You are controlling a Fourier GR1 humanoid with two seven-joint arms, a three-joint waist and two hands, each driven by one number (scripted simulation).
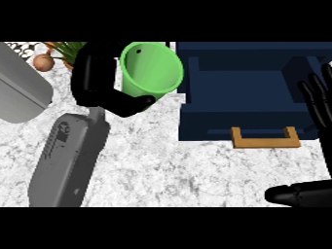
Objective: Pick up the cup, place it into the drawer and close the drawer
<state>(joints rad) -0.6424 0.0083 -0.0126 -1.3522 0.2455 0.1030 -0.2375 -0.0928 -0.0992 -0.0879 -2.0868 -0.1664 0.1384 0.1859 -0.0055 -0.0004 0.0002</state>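
Counter (pixel 168 170): white marbled top with grey veining, filling the view from near to far.

Cup (pixel 151 69): bright green, tipped so that its open mouth faces the viewer and slightly right; a small dark dot shows on its inner wall. It is lifted off the counter at far centre, just left of the drawer and not inside it.

Left hand (pixel 100 82): black, at far left of centre, fingers curled round the cup's left side and the thumb hooked under its near rim, so the cup is grasped. Its grey forearm (pixel 67 155) runs from the near left edge up to the wrist.

Drawer (pixel 251 104): dark blue, pulled open toward the viewer at far right; its inner floor and walls are visible. A tan, U-shaped handle (pixel 265 137) sits on its near front face.

Right hand (pixel 330 104): black, at the right edge, beside and partly over the drawer's right side; fingers straight and spread, pointing far, holding nothing. The thumb (pixel 301 193) juts left near the lower right corner.

Grey object (pixel 10 82): large, smooth and rounded, at far left, partly cut by the edge; what it is cannot be told.

Plant (pixel 57 54): green leaves with orange-brown rounded shapes, at the far left edge behind the left hand.
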